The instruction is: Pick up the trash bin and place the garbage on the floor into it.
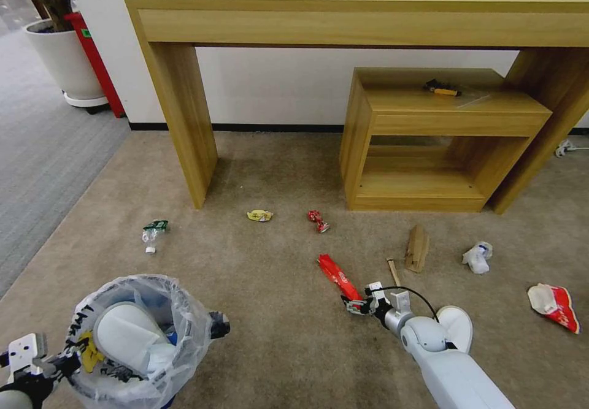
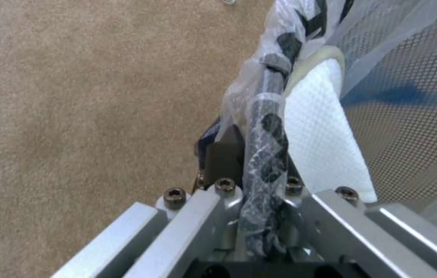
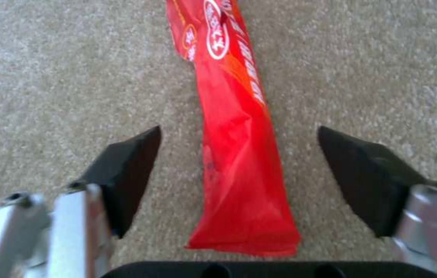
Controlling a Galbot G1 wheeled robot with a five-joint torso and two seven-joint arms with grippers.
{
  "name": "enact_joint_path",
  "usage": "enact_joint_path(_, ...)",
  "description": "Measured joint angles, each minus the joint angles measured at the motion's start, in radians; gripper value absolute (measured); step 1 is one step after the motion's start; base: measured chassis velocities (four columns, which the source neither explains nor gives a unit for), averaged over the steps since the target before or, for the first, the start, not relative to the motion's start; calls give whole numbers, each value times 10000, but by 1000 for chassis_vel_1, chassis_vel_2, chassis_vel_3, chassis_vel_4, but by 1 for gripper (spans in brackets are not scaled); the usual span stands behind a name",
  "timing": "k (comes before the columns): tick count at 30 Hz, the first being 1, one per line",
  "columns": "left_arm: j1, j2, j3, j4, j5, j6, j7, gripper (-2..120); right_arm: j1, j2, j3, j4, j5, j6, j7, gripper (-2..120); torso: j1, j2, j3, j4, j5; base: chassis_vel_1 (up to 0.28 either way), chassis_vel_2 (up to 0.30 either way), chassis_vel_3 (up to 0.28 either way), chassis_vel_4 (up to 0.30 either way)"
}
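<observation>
On the beige carpet, left of the long red wrapper, the left gripper clamps the trash bin by its bagged rim. The right gripper hovers spread wide, empty, straddling the wrapper's near end.

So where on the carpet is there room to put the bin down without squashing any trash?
Bare carpet lies between the bin, held by the left gripper, and the long red wrapper between the right gripper's open jaws. It is crowded to the right: cardboard, a stick, a white packet, a slipper.
</observation>
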Motion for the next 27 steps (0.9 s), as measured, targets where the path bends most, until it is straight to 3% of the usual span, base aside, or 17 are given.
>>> enact_joint_path(1,-3,-25,37,-11,40,1,-11,0,6,-5,0,-33,16,22,-11,71,0,0,0,0,1,0,0,0,0)
enact_joint_path(3,-3,-40,58,-19,59,0,-15,0,7,-7,-1,-51,22,35,-18,70,0,0,0,0,0,0,0,0,0)
enact_joint_path(4,-5,-73,116,-51,112,1,-29,0,9,-10,-11,-83,30,61,-31,61,0,0,0,0,0,0,0,0,0)
enact_joint_path(8,-1,-100,189,-104,164,0,-34,0,21,2,-37,-121,23,90,-41,53,0,0,0,-1,1,0,0,0,0)
enact_joint_path(15,21,12,244,-155,196,1,-43,0,138,116,-50,-385,-34,174,-35,21,0,0,0,0,1,0,0,0,0)
enact_joint_path(17,21,31,245,-156,195,0,-44,0,160,127,-50,-424,-35,181,-35,19,0,0,0,0,1,0,0,0,0)
enact_joint_path(19,28,81,249,-156,195,0,-46,0,229,172,-44,-546,-43,204,-35,7,0,0,0,1,1,0,0,0,0)
enact_joint_path(22,29,122,265,-156,191,1,-46,0,254,192,-23,-566,-54,221,-24,0,0,0,0,0,1,0,0,0,0)
enact_joint_path(27,-33,306,400,-156,181,0,-88,0,128,149,143,-157,-263,355,73,0,0,0,0,2,1,0,0,0,0)
